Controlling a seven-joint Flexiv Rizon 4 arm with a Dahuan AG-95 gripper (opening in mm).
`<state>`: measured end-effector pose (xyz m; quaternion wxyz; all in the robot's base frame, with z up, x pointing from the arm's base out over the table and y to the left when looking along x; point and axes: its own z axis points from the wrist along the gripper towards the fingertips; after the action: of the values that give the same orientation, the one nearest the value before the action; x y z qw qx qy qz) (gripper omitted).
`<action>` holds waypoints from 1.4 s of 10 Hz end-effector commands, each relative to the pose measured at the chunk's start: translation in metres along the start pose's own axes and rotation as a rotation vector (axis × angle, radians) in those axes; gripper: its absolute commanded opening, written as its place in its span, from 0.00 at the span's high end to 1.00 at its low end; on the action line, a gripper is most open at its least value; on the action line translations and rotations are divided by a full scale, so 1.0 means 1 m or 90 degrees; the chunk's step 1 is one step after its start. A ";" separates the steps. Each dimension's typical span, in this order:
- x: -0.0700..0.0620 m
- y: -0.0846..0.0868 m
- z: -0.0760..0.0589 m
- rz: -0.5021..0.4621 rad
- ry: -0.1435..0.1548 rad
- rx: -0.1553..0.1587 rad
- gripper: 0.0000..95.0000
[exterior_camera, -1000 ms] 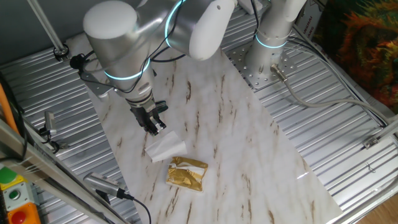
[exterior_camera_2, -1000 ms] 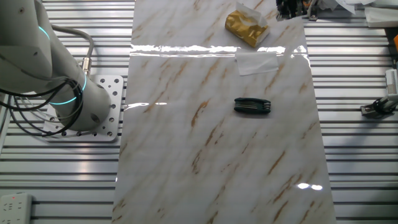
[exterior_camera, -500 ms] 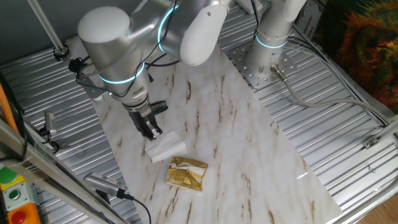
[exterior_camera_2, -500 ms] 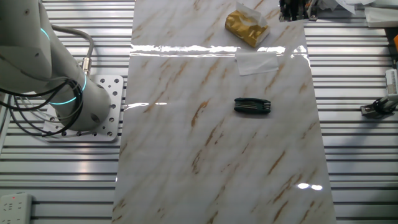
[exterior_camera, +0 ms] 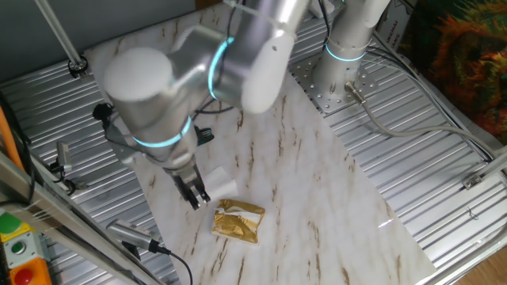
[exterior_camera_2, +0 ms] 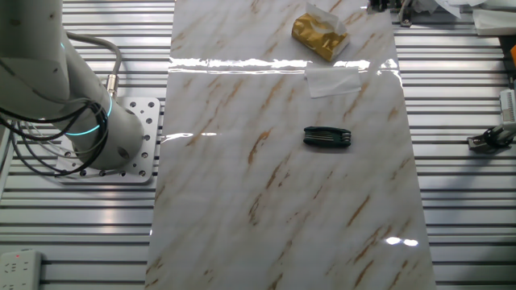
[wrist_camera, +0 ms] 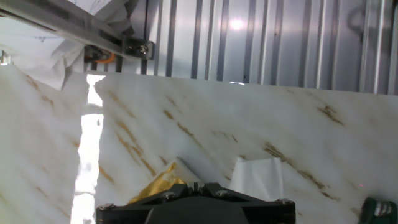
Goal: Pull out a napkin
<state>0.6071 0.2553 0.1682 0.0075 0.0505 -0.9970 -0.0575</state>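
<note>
The napkin point(exterior_camera: 220, 184) point(exterior_camera_2: 332, 80) point(wrist_camera: 258, 177), a creased white square, lies flat on the marble sheet beside the gold foil packet point(exterior_camera: 238, 222) point(exterior_camera_2: 318, 34) point(wrist_camera: 155, 185). A white paper wedge point(wrist_camera: 185, 168) pokes out of the packet's top. My gripper point(exterior_camera: 196, 199) point(wrist_camera: 198, 185) hangs just left of the napkin's near corner and above the packet's left end. Its fingers stand together with nothing between them. The arm's big joint hides the marble behind the napkin in one fixed view. In the other fixed view the gripper is out of view.
A black folding tool point(exterior_camera_2: 326, 137) point(wrist_camera: 379, 208) lies on the marble beyond the napkin. The marble sheet point(exterior_camera_2: 266, 201) rests on a ribbed metal table point(exterior_camera: 444, 182). A metal frame bar point(wrist_camera: 93, 31) with crumpled paper runs past the sheet's end. The robot base point(exterior_camera_2: 89, 129) stands at the side.
The gripper has swung from the napkin's far side to its near-left corner, close to the gold packet, and the arm has turned over it. Napkin and packet have not moved.
</note>
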 end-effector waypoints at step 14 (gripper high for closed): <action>0.046 0.021 0.039 0.008 -0.011 0.024 1.00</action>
<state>0.5559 0.2760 0.1298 -0.0053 0.0428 -0.9983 -0.0392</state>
